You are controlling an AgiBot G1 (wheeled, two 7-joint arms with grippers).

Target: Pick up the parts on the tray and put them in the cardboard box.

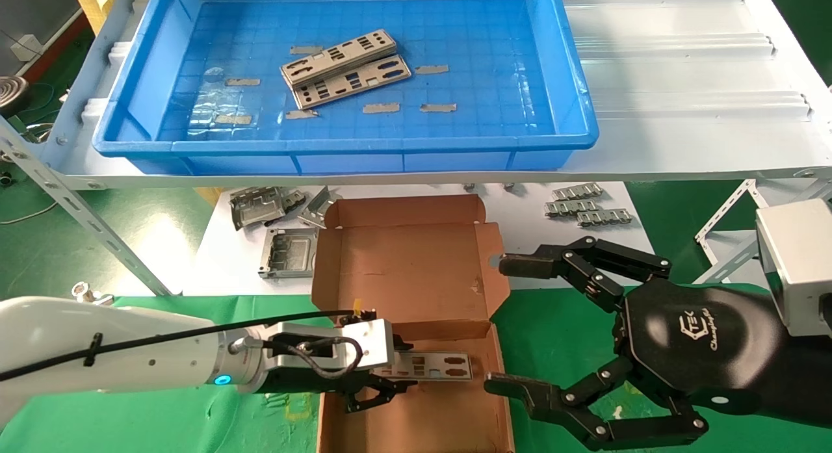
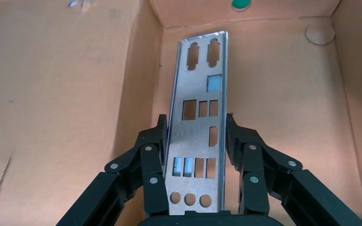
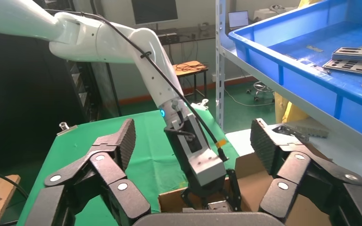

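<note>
My left gripper (image 1: 389,383) reaches into the open cardboard box (image 1: 403,271) and is shut on one part (image 1: 430,367), a long silver plate with cutouts. In the left wrist view its fingers (image 2: 156,141) press both long edges of the part (image 2: 200,84) above the box floor (image 2: 283,94). Two more parts (image 1: 341,55) (image 1: 356,82) lie overlapped in the blue tray (image 1: 344,144) on the shelf. My right gripper (image 1: 510,324) is wide open and empty beside the box's right wall. It faces the left gripper (image 3: 212,200) in the right wrist view.
Several grey tape-like strips (image 1: 380,107) lie on the tray floor. Folded metal brackets (image 1: 260,206) (image 1: 286,251) and small linked metal pieces (image 1: 585,206) sit on the white table behind the box. A slanted shelf strut (image 1: 97,225) stands at the left.
</note>
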